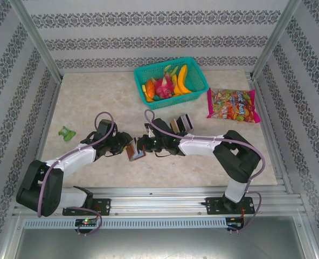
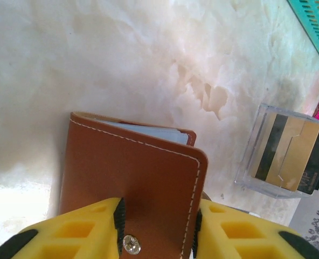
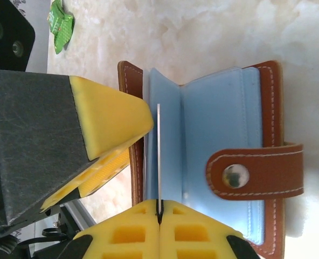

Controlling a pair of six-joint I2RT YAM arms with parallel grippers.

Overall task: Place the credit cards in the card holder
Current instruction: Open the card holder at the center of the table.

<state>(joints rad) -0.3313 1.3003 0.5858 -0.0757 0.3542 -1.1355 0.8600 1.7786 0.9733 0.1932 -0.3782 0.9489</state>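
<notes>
The card holder (image 2: 132,172), a brown leather wallet, stands on edge at mid-table (image 1: 133,151). My left gripper (image 2: 158,229) is closing on its outer cover, near the snap stud. In the right wrist view the card holder (image 3: 219,124) is spread open, showing blue slots and the snap tab. My right gripper (image 3: 159,213) is shut on one credit card (image 3: 159,151), seen edge-on as a thin pale line with its far end between the blue pockets. The left gripper's yellow finger (image 3: 108,121) presses the cover beside it. More credit cards (image 2: 291,154) stand in a clear box (image 1: 181,123).
A teal basket (image 1: 170,81) of toy fruit sits at the back centre. A candy bag (image 1: 234,105) lies to the right, and a small green packet (image 1: 68,133) to the left. Patterned walls enclose the marble table (image 1: 95,97) on three sides.
</notes>
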